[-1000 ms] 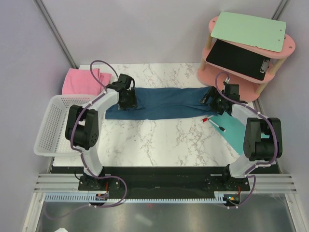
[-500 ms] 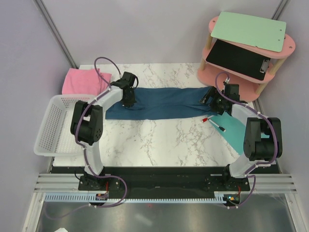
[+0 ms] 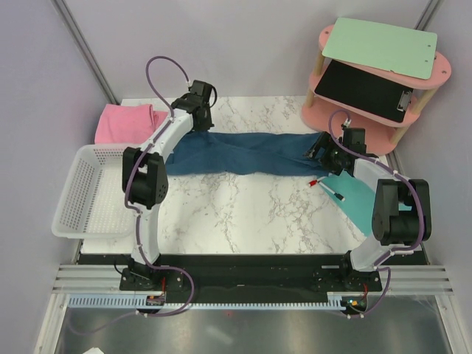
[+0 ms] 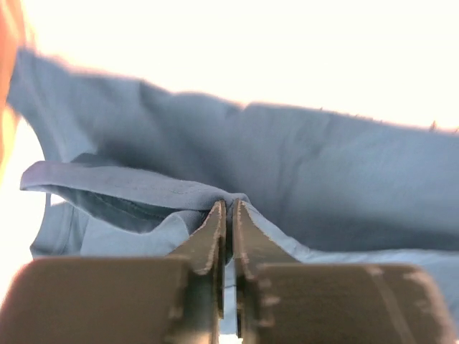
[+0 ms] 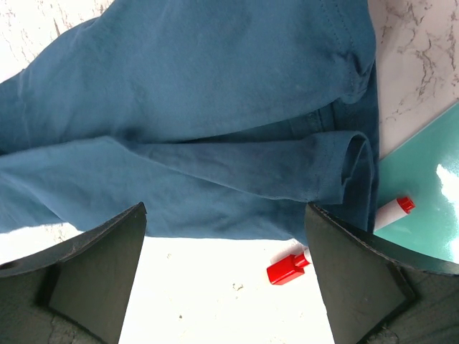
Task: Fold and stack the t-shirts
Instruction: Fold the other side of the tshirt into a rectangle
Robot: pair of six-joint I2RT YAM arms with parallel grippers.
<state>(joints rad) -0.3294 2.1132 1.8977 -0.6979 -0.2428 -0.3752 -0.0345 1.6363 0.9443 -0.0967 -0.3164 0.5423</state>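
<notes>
The dark teal-blue t-shirt (image 3: pixel 251 155) lies stretched in a long band across the back of the marble table. My left gripper (image 3: pixel 198 122) is shut on a fold of its left end (image 4: pixel 229 204) and holds that end lifted toward the back edge. My right gripper (image 3: pixel 328 153) hangs open over the shirt's right end (image 5: pixel 215 107), with its fingers (image 5: pixel 93 272) apart and nothing between them. The light pink t-shirt (image 3: pixel 125 122) lies folded at the back left.
A white basket (image 3: pixel 81 192) stands at the left edge. A turquoise mat (image 3: pixel 358 199) lies at the right, with a red-capped marker (image 3: pixel 328 188) beside it and a black-capped one. A pink shelf (image 3: pixel 376 74) with clipboards stands at the back right.
My left gripper has moved back and slightly right, lifting the teal shirt's left end with it. The right arm has not moved.
</notes>
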